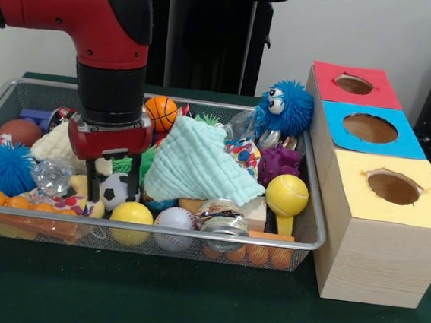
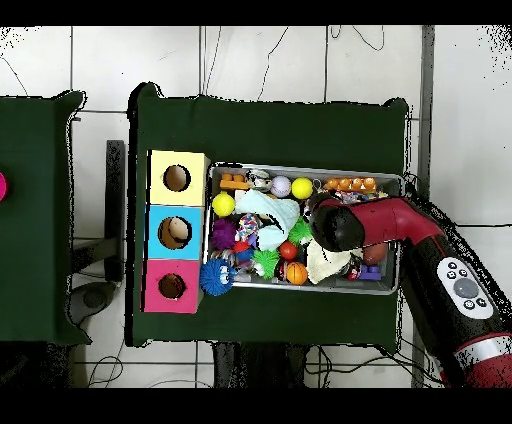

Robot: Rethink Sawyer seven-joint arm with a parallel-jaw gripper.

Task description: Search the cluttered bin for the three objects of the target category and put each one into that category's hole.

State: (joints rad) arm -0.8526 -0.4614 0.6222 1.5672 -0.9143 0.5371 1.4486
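The silver wire-mesh bin (image 1: 24, 91) is full of toys; it also shows in the overhead view (image 2: 392, 232). My gripper (image 1: 113, 184) is lowered into its left part. It is open, with the black fingers (image 1: 91, 184) on either side of a small soccer ball (image 1: 113, 190). In the overhead view the arm's end (image 2: 336, 226) covers the gripper. No bear, tiger or other plush animal shows; they are hidden in the clutter. The red-topped hole (image 1: 353, 84) is on the farthest box, to the right of the bin, and shows in the overhead view (image 2: 172, 286).
A mint cloth (image 1: 196, 163) lies over the bin's middle. A blue googly-eyed spiky ball (image 1: 285, 107) and a purple plush figure (image 1: 279, 164) sit at the right end. A yellow ball (image 1: 286, 194) and a basketball (image 1: 160, 113) lie nearby. The blue-topped hole (image 1: 370, 128) and the yellow-topped hole (image 1: 393, 187) are nearer.
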